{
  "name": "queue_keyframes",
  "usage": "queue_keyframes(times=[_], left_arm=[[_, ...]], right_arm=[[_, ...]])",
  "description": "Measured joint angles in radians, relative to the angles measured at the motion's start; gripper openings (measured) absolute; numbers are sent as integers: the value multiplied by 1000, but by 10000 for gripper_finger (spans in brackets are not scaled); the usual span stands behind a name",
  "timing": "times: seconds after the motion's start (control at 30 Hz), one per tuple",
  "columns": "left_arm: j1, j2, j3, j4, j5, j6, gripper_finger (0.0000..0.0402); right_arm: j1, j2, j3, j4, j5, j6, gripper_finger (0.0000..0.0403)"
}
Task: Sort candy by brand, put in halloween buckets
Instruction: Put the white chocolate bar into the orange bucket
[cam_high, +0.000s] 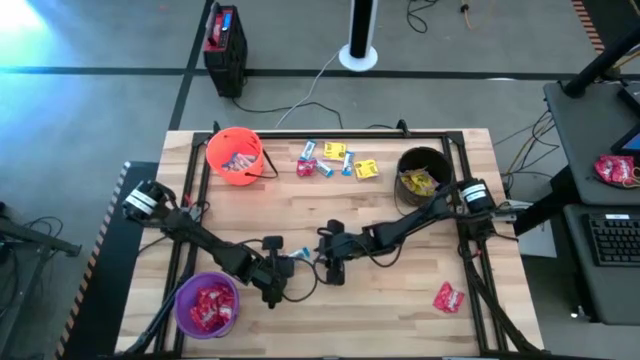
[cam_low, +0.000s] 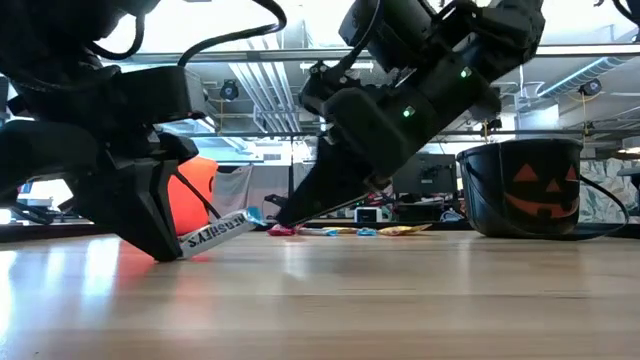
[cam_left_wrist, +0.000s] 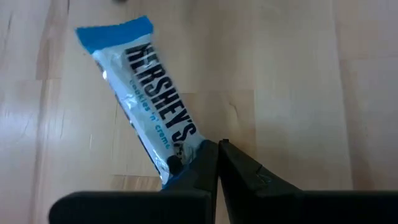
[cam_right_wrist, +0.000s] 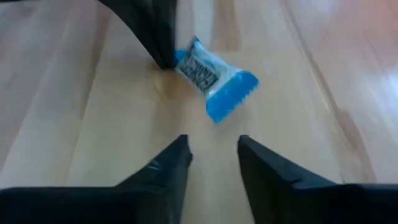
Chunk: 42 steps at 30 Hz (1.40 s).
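A blue-and-white Hershey's candy packet is in my left gripper, which is shut on it low over the table's near middle. My right gripper faces it from the right, open, its fingers just short of the packet's blue free end and touching nothing. The orange bucket at the far left holds mixed candy. Yellow packets lie in the black bucket at the far right. The purple bucket at the near left holds red packets. My left gripper pinches the packet's one short end between its two fingers. The fingers come slanting down from the table's left. The packet sticks out beyond the fingertips along their line, tilted upward, its blue free end off the wood.
Several loose blue-and-white, yellow and red packets lie at the far middle between the orange and black buckets. A single red packet lies near the near right corner. Black rails run along the table's far and side edges.
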Motion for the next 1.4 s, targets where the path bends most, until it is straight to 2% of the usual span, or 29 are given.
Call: queue_keyframes(times=[0.13, 0.33, 0.47, 0.6, 0.8, 1.13, 1.4], left_arm=[[0, 1, -3, 0, 3, 0, 0], [2, -5, -11, 3, 11, 3, 0], [3, -6, -19, 11, 13, 0, 0], [4, -5, -24, 27, 14, 0, 0], [3, -5, -27, 34, 11, 0, 0], [3, -4, -33, 48, 9, 0, 0], [1, -14, -22, 45, -39, -9, 2]], right_arm=[[0, 38, 10, 108, 3, -74, 192], [-17, 68, 45, 102, 71, -143, 253], [-47, 96, 81, 97, -41, -57, 269], [-69, 130, 111, 97, -139, 24, 266], [-75, 166, 142, 101, -196, 76, 230], [-82, 184, 167, 102, -211, 113, 132], [-95, 183, 169, 95, -269, 110, 24]])
